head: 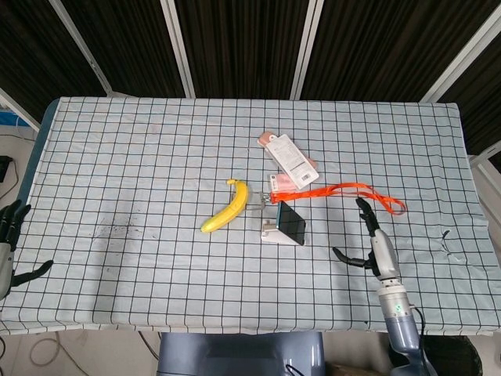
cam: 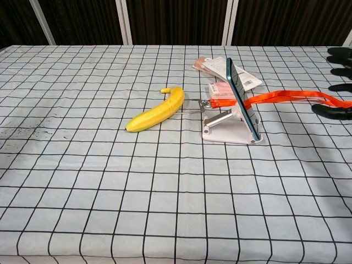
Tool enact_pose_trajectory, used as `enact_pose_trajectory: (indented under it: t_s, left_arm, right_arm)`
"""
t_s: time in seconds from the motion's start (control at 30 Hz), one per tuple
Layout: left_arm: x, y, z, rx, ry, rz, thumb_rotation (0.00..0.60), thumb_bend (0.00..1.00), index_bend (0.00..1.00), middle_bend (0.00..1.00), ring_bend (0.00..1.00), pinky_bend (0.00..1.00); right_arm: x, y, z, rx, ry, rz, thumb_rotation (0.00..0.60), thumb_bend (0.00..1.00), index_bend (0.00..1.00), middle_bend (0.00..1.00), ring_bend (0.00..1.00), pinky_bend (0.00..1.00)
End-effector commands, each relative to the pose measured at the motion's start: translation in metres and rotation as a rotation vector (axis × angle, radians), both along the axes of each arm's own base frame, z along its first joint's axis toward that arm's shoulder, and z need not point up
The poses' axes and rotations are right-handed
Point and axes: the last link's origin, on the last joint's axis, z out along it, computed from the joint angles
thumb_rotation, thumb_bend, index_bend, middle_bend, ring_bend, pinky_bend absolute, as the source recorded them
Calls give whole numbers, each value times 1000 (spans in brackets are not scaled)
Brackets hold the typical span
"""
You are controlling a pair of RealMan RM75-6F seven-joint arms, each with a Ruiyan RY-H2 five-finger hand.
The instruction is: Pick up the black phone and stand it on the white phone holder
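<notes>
The black phone (head: 291, 221) (cam: 241, 99) leans upright on the white phone holder (head: 272, 233) (cam: 226, 131) near the table's middle. My right hand (head: 371, 243) is to the right of the holder, apart from it, fingers spread and holding nothing; in the chest view only its fingertips (cam: 339, 60) show at the right edge. My left hand (head: 9, 249) hangs at the far left edge of the head view, off the table, fingers apart and empty.
A yellow banana (head: 226, 207) (cam: 155, 109) lies left of the holder. Behind the holder are a pink and white package (head: 288, 159) (cam: 223, 67) and an orange lanyard (head: 352, 190) (cam: 291, 97) trailing right. A checked cloth (head: 141, 172) covers the table.
</notes>
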Motion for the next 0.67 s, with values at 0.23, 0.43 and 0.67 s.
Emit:
enact_pose_trajectory:
  t_s: [0.23, 0.43, 0.67]
  left_arm:
    - [-4, -4, 1, -35, 33, 27, 600, 0, 0, 0, 0, 0]
    - [-4, -5, -1, -30, 62, 38, 600, 0, 0, 0, 0, 0]
    - [-4, -6, -4, -19, 79, 48, 600, 0, 0, 0, 0, 0]
  right_arm:
    - [-32, 27, 101, -115, 595, -117, 600, 46, 0, 0, 0, 136]
    - [-55, 44, 128, -142, 905, -137, 600, 32, 0, 0, 0, 136]
    - [-62, 50, 127, -185, 1011, -134, 600, 32, 0, 0, 0, 136]
